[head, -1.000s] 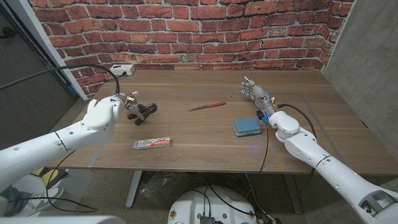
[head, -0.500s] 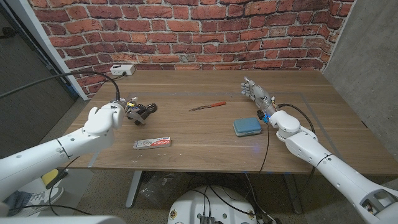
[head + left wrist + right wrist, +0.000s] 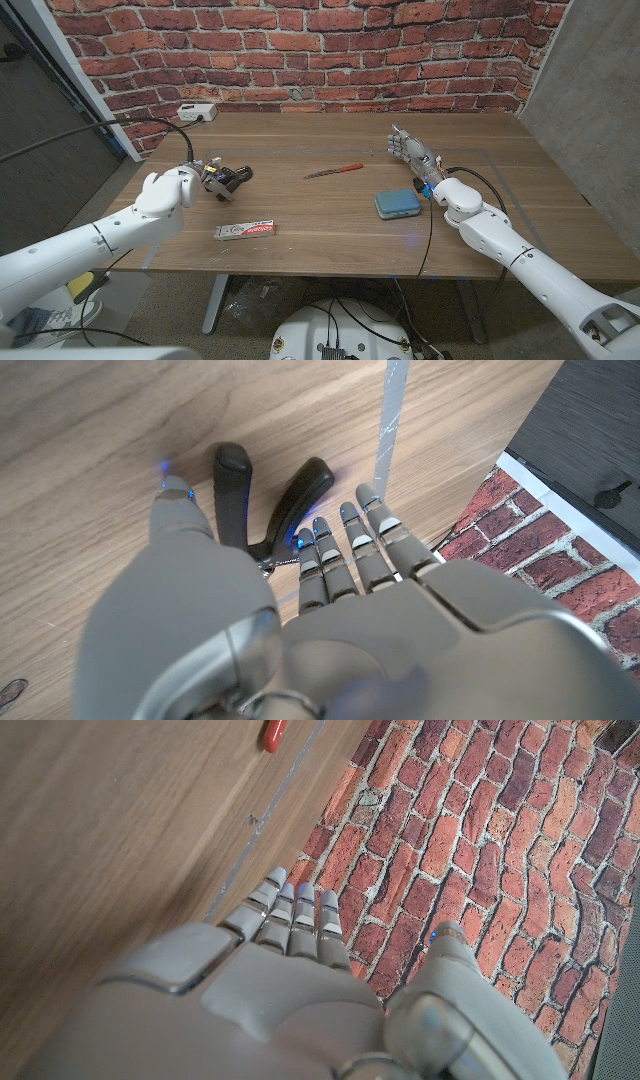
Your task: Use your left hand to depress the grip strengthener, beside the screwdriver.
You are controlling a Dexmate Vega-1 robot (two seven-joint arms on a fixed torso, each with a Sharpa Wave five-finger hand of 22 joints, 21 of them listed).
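Our left hand (image 3: 208, 177) reaches in from seven o'clock at the left side of the table (image 3: 330, 225), fingers (image 3: 340, 560) straight and close together, thumb apart, gripping nothing. The grip strengthener (image 3: 262, 495) lies on the wood between our thumb and fingers, at about two o'clock from the hand in the head view, its two black handles spread in a V. We cannot tell whether the fingers touch it. The screwdriver (image 3: 334, 170) lies well apart at three o'clock. Our right hand (image 3: 412, 152) stands on edge, fingers extended together, holding nothing.
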